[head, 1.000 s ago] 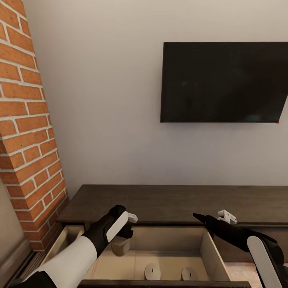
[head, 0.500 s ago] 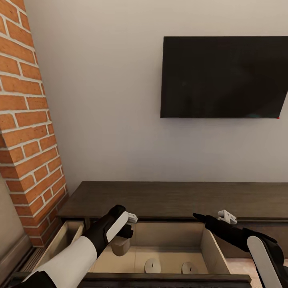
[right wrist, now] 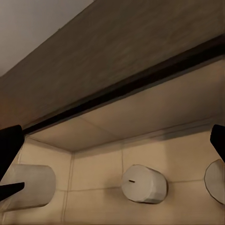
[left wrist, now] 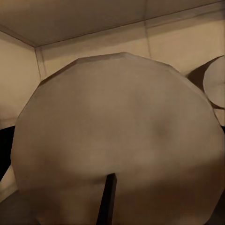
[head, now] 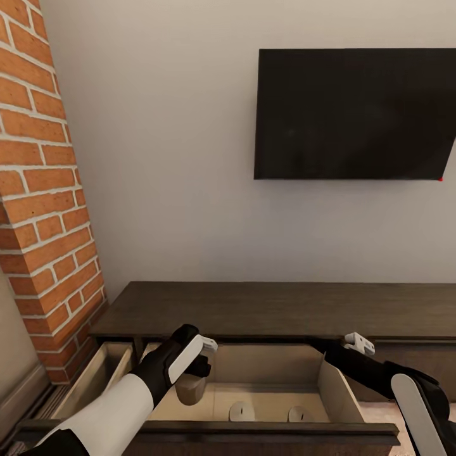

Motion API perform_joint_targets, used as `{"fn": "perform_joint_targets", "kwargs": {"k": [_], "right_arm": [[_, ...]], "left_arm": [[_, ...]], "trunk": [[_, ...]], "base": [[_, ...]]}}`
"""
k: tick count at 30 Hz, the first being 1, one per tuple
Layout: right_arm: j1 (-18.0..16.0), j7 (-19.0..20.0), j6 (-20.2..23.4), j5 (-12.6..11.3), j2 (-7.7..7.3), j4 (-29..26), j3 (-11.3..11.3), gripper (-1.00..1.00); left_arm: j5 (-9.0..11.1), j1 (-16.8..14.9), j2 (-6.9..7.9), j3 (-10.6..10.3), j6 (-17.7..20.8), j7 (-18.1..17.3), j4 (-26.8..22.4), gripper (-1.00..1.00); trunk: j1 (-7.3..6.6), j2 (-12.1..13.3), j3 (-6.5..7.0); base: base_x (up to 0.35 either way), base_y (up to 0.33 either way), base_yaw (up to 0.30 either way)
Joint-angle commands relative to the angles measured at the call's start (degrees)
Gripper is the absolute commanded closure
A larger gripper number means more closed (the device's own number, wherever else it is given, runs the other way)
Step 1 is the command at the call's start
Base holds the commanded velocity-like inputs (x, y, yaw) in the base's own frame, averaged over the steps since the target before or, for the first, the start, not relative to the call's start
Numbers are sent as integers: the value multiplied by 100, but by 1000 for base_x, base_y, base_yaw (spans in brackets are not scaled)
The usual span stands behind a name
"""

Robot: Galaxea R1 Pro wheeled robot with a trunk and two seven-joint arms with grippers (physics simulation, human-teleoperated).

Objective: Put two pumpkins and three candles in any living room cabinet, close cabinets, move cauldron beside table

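Note:
The long dark-brown cabinet (head: 266, 310) stands against the wall with a wide drawer (head: 335, 392) pulled out. Two pale candles (head: 242, 411) (head: 299, 415) stand upright on the drawer floor. My left gripper (head: 195, 373) is shut on a third candle (head: 190, 391), held inside the drawer above its floor. Up close, this candle (left wrist: 117, 140) faces the left wrist camera, wick end on. My right gripper (head: 332, 354) hovers over the drawer's right side, open, its fingers (right wrist: 9, 140) wide apart around nothing. The right wrist view looks under the cabinet top (right wrist: 140, 70) at the standing candles (right wrist: 143, 183).
A black TV (head: 354, 114) hangs on the white wall above the cabinet. A brick column (head: 44, 209) rises at the left, close to the cabinet's end. The drawer's front panel (head: 253, 434) lies across the bottom of the head view.
The whole head view has shifted: TV and cabinet sit higher in the picture, so the camera moved. Both arms keep their place in the picture. The held candle is lower in the drawer.

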Motion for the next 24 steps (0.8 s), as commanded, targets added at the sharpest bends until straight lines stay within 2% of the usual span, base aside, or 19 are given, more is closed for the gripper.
{"fn": "perform_joint_targets", "kwargs": {"k": [1, 11, 24], "right_arm": [[-4, 33, 29, 24, 0, -3, -7, -100], [-4, 33, 29, 24, 0, 0, -7, -100], [-4, 33, 29, 22, 0, 0, -7, -100]], "left_arm": [[54, -6, 3, -21, 7, 56, -5, 100], [33, -6, 3, -21, -95, 56, -5, 100], [62, -6, 3, -25, -115, 62, -5, 100]], "trunk": [[2, -7, -29], [28, -21, -250], [28, -21, -250]], "base": [[0, 0, 0], [0, 0, 0], [23, 17, 0]]}}
